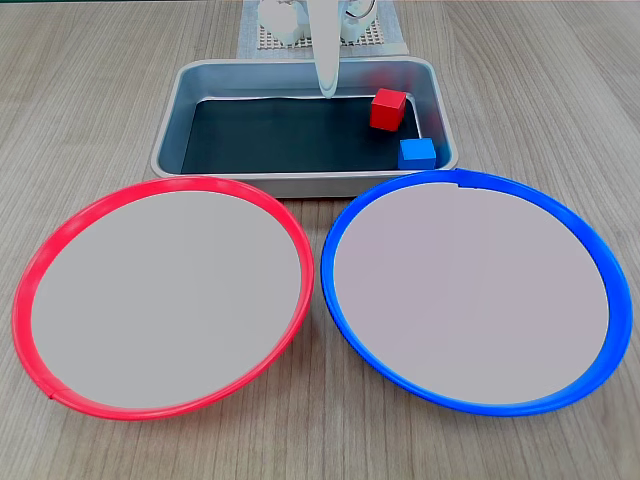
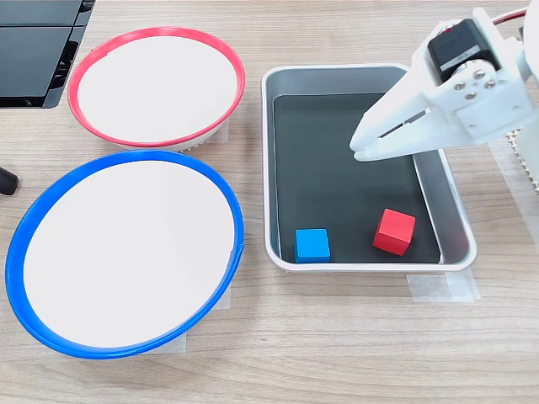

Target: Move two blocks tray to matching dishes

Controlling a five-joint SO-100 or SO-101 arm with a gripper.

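In both fixed views the metal tray (image 1: 300, 185) (image 2: 268, 168) holds two blocks. The red block (image 1: 388, 109) (image 2: 394, 231) and the smaller blue block (image 1: 416, 153) (image 2: 312, 245) lie apart from each other on its dark bottom, the blue one in a corner. My white gripper (image 1: 326, 88) (image 2: 360, 146) hangs above the tray's middle with its fingers together and nothing in them, well clear of both blocks. The red-rimmed dish (image 1: 180, 184) (image 2: 156, 34) and the blue-rimmed dish (image 1: 620, 300) (image 2: 126, 156) lie side by side next to the tray with nothing on them.
A white mesh pad (image 1: 385, 38) with the arm's base lies behind the tray. A black flat object (image 2: 34, 50) lies at the table's corner beyond the red dish, and a small dark thing (image 2: 7, 181) at the edge. Tape strips (image 2: 442, 288) lie by the tray.
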